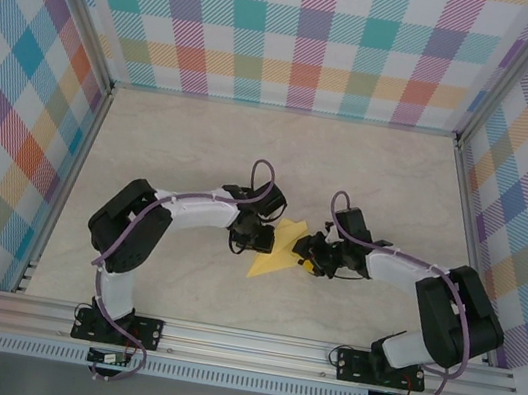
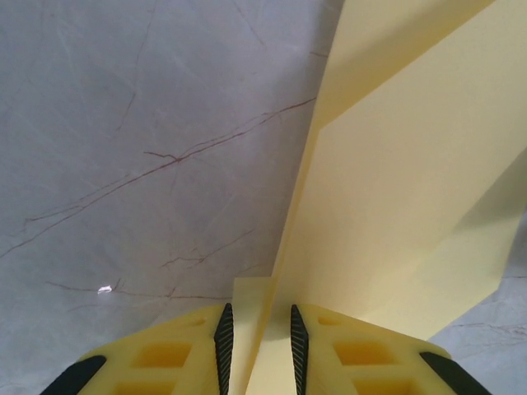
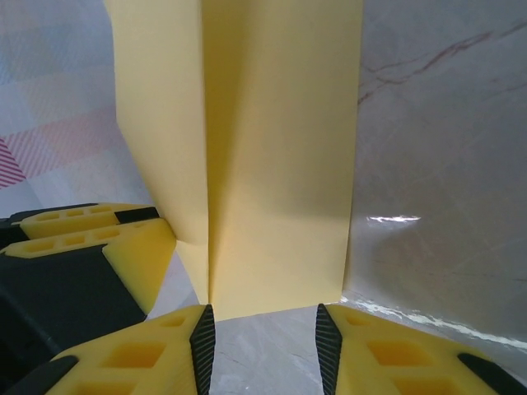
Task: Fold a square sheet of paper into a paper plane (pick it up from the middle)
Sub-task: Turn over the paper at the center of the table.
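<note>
The yellow sheet of paper (image 1: 272,256), folded into a pointed shape with a centre crease, lies mid-table between both grippers. My left gripper (image 1: 257,238) comes at it from the left. In the left wrist view its jaws (image 2: 260,319) stand narrow, with the paper's (image 2: 395,181) layered edge running up between the pads. My right gripper (image 1: 312,255) is at the paper's right side. In the right wrist view it (image 3: 263,319) is open, bare table shows between the pads, and the paper's (image 3: 272,164) straight edge stands just past the tips. The left gripper's yellow fingers (image 3: 123,247) show there too.
The pale marble-pattern table (image 1: 201,147) is walled by checked panels (image 1: 302,32) at the back and sides. An aluminium rail (image 1: 250,342) carrying both arm bases runs along the near edge. The two grippers are close together, a paper's width apart.
</note>
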Available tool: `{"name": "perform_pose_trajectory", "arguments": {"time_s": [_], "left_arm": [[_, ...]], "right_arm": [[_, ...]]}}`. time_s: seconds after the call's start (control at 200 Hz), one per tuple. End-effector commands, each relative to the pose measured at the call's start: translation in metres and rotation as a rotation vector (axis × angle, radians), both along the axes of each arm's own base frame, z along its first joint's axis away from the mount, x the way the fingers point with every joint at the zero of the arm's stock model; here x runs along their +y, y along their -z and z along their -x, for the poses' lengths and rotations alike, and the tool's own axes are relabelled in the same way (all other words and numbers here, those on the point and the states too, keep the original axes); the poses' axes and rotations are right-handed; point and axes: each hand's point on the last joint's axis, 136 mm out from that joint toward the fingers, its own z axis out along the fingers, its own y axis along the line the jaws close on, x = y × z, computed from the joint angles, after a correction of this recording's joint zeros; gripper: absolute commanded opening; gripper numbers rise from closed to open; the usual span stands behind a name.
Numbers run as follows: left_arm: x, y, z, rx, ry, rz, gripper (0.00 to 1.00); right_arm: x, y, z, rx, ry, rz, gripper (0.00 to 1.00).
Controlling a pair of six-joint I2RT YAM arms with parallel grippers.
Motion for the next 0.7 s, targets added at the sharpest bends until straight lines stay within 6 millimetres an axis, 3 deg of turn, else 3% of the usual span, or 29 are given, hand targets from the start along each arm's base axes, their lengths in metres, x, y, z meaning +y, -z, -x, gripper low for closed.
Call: {"name": "perform_pose_trajectory", "arguments": {"time_s": [0.0, 0.27, 0.695], "left_arm": [[-0.001, 0.002, -0.002, 0.015, 0.009, -0.007, 0.26], [-0.001, 0.008, -0.001, 0.031, 0.002, -0.011, 0.25], [0.000, 0.012, 0.003, 0.048, 0.007, -0.018, 0.24]], "right_arm": [[0.003, 0.011, 0.010, 0.048, -0.017, 0.000, 0.39], [0.002, 0.021, 0.013, 0.063, -0.018, 0.031, 0.39], [0.012, 0.015, -0.008, 0.005, 0.050, -0.033, 0.35]]}}
